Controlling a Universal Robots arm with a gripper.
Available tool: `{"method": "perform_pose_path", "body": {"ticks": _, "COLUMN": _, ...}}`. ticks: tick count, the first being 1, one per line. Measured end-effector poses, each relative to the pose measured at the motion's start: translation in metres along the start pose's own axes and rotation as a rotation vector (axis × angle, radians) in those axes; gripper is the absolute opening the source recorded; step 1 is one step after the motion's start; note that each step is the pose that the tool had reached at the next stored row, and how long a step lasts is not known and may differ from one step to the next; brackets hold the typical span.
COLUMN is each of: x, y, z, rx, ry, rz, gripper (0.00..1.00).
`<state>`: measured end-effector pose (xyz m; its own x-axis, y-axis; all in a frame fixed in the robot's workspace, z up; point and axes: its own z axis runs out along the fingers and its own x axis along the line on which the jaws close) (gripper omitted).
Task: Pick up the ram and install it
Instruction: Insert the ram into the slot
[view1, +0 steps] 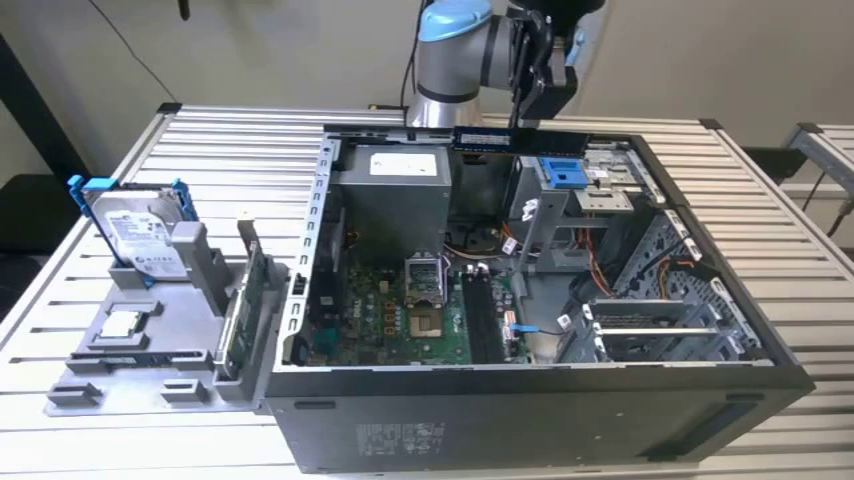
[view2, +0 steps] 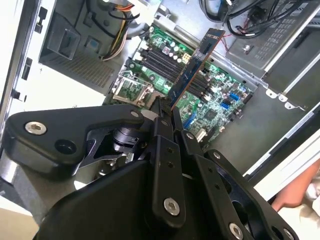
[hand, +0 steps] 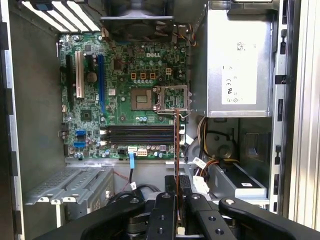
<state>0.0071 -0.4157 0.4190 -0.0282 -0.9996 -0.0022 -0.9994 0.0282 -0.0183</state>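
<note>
Slatted metal bench (view1: 227, 150) carries an open computer case (view1: 534, 430) containing a green motherboard (view1: 387, 320). Above it, the end effector (view1: 526, 122) grasps the ram (view1: 487, 138).

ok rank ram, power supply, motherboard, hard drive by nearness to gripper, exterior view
1. ram, held in the gripper
2. power supply, below, inside case
3. motherboard, case floor
4. hard drive, outside case, exterior view's left
</note>
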Motion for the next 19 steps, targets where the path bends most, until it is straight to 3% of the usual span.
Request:
{"method": "perform_pose_path", "body": {"ticks": 9, "x": 0.0000, "y": 0.0000, "z": 0.0004, "rx": 0.0000, "ry": 0.0005, "rz": 0.009, "gripper": 0.14}}
{"method": "perform_pose_path", "body": {"ticks": 19, "x": 0.0000, "y": 0.0000, "z": 0.0010, "rx": 0.0001, "ry": 0.0034, "rz": 0.079, "gripper": 0.14}}
